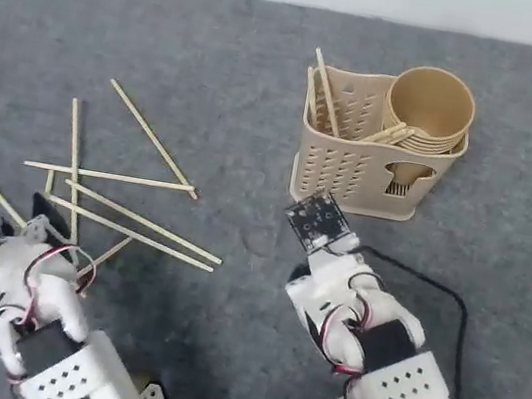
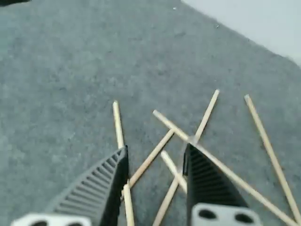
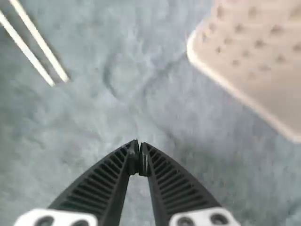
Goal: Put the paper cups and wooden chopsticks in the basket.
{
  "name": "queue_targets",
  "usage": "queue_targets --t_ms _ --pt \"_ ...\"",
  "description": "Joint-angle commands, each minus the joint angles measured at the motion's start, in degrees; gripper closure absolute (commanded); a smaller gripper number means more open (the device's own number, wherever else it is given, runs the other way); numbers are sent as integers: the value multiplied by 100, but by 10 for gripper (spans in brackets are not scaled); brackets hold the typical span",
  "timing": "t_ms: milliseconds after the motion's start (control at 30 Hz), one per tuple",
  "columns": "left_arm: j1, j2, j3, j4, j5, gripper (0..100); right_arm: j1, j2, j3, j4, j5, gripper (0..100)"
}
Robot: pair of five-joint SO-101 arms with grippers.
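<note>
A beige perforated basket (image 1: 347,167) stands at the back right of the grey carpet. Stacked paper cups (image 1: 430,106) sit in its right half and a few chopsticks (image 1: 325,93) lean in its left half. Several loose wooden chopsticks (image 1: 130,229) lie scattered at the left. My left gripper (image 2: 155,157) is open just above this pile, with chopsticks (image 2: 150,160) crossing between its fingers (image 2: 110,181). My right gripper (image 3: 139,151) is shut on nothing, low over bare carpet in front of the basket (image 3: 254,52).
The left arm (image 1: 25,313) sits at the front left and the right arm (image 1: 364,347) at the front centre, a black cable (image 1: 457,306) trailing right of it. Two chopstick ends (image 3: 37,47) lie left of the right gripper. Open carpet lies between pile and basket.
</note>
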Motion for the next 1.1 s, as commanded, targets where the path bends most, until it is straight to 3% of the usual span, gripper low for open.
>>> queue_targets --t_ms 0,133,367,667,833,1067 --pt "-18 308 -66 53 -70 815 -462 -22 -1134 268 88 982" --pt "0 589 -154 53 -97 812 -884 655 -2040 259 62 982" --pt "158 1776 -549 -149 -193 810 -1007 3451 -3719 -400 -492 982" --pt "-9 4334 -1226 -1626 -176 811 -1262 6712 -5486 -1851 -492 981" --pt "-536 6066 -2026 -2154 387 812 -1349 8418 -7314 -1648 -510 938" --pt "-932 8580 -3732 -1829 923 815 -1499 10545 -10637 -884 -519 922"
